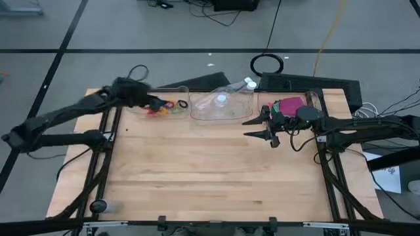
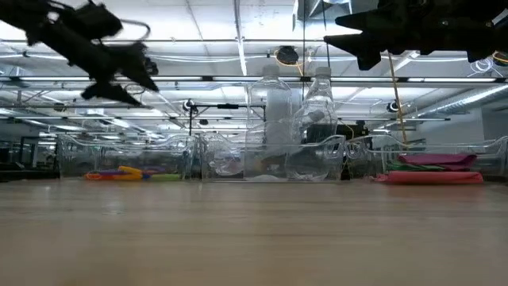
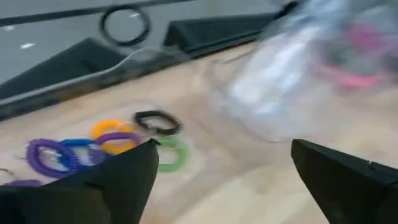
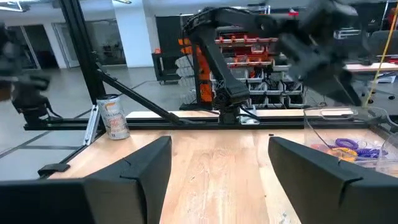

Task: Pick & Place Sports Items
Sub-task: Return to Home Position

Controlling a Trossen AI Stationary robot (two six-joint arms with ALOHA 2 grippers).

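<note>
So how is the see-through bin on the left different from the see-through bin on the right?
The left clear plastic bin holds small coiled rings in purple, orange, blue, green and black; the right clear plastic bin holds flat soft pieces, pink on top. The left gripper hangs over the left bin; the right gripper is beside the right bin. Both bins are see-through and sit along the table's far edge.

The high view looks straight down on the desk [image 1: 216, 170]; the low view looks level across it. Both wrist views look over the desk and share the rings [image 3: 112, 129].
</note>
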